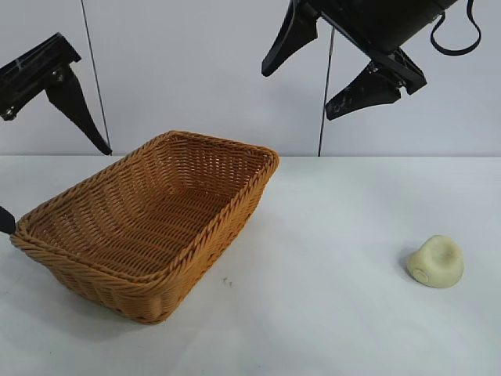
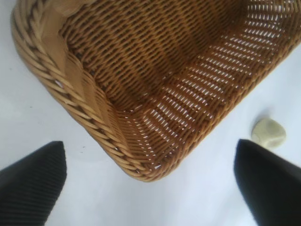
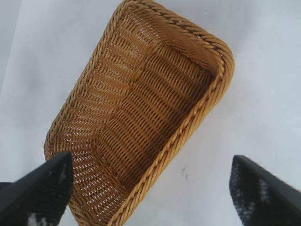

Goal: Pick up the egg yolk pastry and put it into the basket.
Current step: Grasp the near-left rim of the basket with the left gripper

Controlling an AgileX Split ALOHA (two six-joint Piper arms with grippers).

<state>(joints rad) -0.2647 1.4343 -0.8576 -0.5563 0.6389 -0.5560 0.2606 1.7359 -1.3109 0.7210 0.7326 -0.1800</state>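
The egg yolk pastry (image 1: 436, 262), a small pale cream lump, lies on the white table at the right, well apart from the basket. It also shows in the left wrist view (image 2: 268, 133). The orange-brown wicker basket (image 1: 235, 205) stands at the left and is empty. My right gripper (image 1: 297, 95) hangs open high above the table's middle, left of and far above the pastry. In its wrist view (image 3: 153, 193) I see the basket (image 3: 197, 117) but not the pastry. My left gripper (image 1: 55, 186) is open above the basket's left corner (image 2: 94, 110), with nothing held (image 2: 150, 188).
The white table (image 1: 329, 313) stretches between basket and pastry. A pale wall stands behind. A small dark speck (image 1: 226, 280) marks the table by the basket.
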